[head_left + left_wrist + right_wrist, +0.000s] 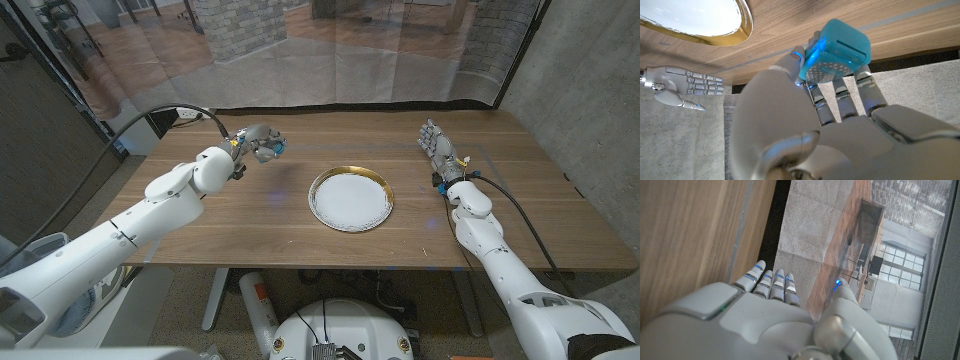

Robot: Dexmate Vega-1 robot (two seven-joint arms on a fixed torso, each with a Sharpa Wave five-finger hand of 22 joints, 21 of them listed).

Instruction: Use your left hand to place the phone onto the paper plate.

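The paper plate (350, 199) is sitting nearest, at the middle of the counter (240, 225), white with a gold rim and bare. The right hand (437, 146) is standing farther back on the right side, well apart from the plate, its fingers (771, 284) straight and close together, holding nothing. On the left, the left hand (256, 143) is hovering above the counter, off to the plate's left and behind it, with its fingers (860, 95) curling around a small light-blue object (836, 51), presumably the phone, though it looks more like a blocky toy in the left wrist view.

The risk lies in that grasp: the object is sitting out at the fingertips rather than deep in the palm, so a quick swing toward the plate could be shaking it loose onto the wood. Letting go too high could be sending it bouncing or sliding off the shallow rim. A low approach could also be nudging the light plate aside.
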